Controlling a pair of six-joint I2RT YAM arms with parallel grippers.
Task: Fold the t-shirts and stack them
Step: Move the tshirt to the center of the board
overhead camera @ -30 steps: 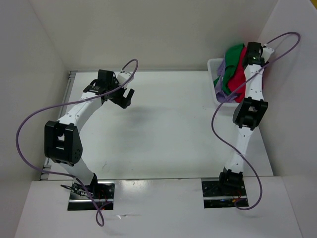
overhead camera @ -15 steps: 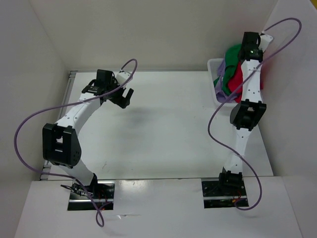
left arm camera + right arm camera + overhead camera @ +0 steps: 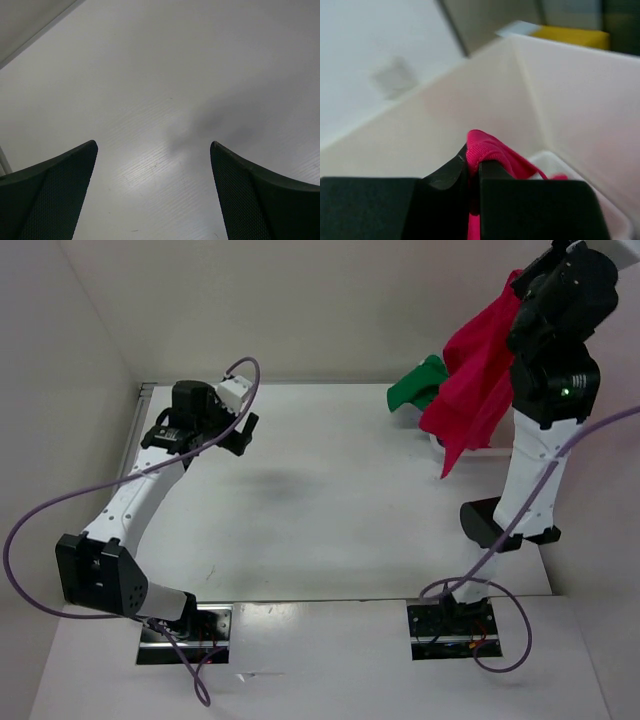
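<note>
Over the left half of the worktop (image 3: 330, 510) the left pincer (image 3: 153, 145) hangs with its jaws spread wide, nothing between them. Further back on the right, the right pincer (image 3: 474, 167) sits high in the air, clenched on a fold of the red t-shirt (image 3: 475, 380), which dangles from it above the worktop's far right corner. Just behind and below the red cloth, the green t-shirt (image 3: 415, 385) pokes out to the left, near the back wall (image 3: 300, 310)

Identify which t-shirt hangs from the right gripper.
The red t-shirt: it dangles in the air, pinched in the right gripper; the green t-shirt lies lower, ungripped.
</note>
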